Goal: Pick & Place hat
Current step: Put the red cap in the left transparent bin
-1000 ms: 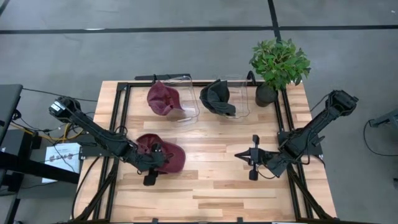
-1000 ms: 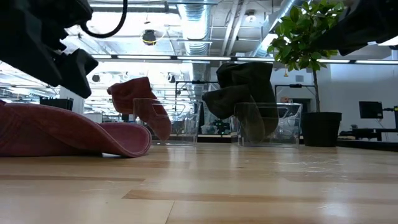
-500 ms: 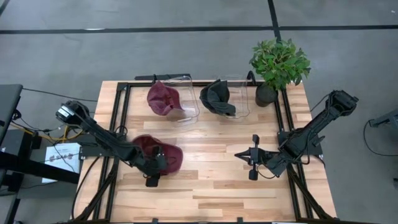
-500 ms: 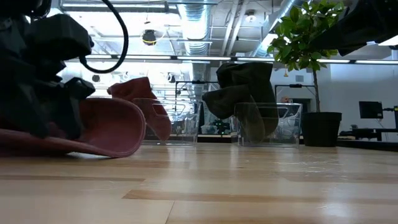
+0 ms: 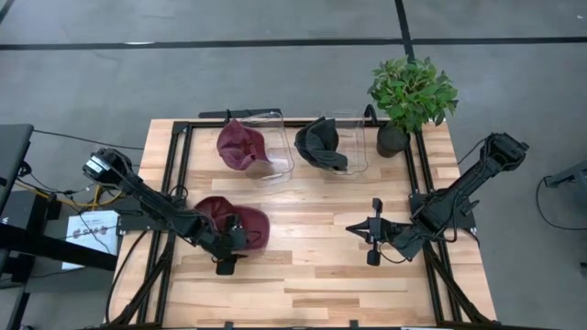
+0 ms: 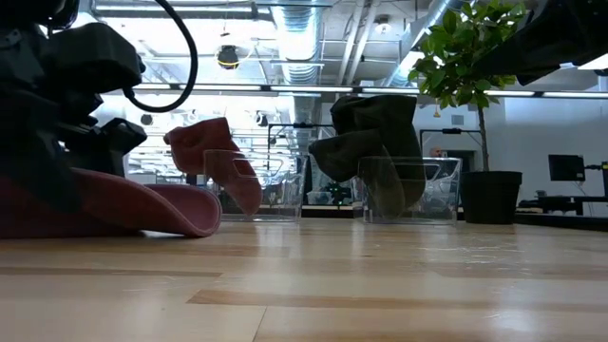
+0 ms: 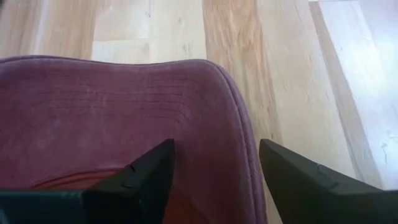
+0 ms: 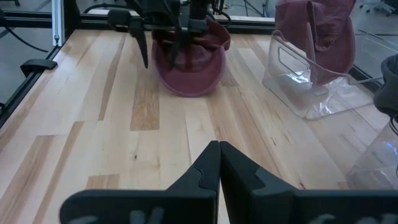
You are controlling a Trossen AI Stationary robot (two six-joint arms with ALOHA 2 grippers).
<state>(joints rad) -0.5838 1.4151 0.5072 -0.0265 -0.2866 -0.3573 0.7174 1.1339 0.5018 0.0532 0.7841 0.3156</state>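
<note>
A maroon hat [image 5: 213, 214] lies on the wooden table near its left side, also seen in the low view [image 6: 152, 201] and the right wrist view [image 8: 189, 65]. My left gripper [image 5: 237, 235] is open and low over this hat, slanting down. Its two fingers straddle the brim's edge [image 7: 242, 118]. My right gripper [image 5: 371, 235] is shut and waits above the table's right half, holding nothing [image 8: 219, 149]. Another maroon hat [image 5: 240, 145] and a dark hat [image 5: 321, 142] sit on clear stands at the far edge. My left gripper comes at the lying hat slanting down from the table's left. One finger [image 7: 146, 171] lies over the maroon cloth by the brim [image 7: 186, 106], and the other [image 7: 298, 174] stands past the brim's edge over bare wood. Whether either truly touches, I cannot tell. The hat rests on the table.
Two clear stands [image 5: 275, 151] [image 5: 353, 147] carry the far hats. A potted plant [image 5: 411, 96] stands at the far right corner. Black frame rails [image 5: 179, 174] run along both table sides. Bare wood [image 5: 312, 266] lies between the grippers and toward the near edge.
My left gripper has come down onto the lying maroon hat and tipped further downward, staying open. The hat's brim edge rose for a moment and then settled flat again. In the high view the hat now looks a little shorter.
</note>
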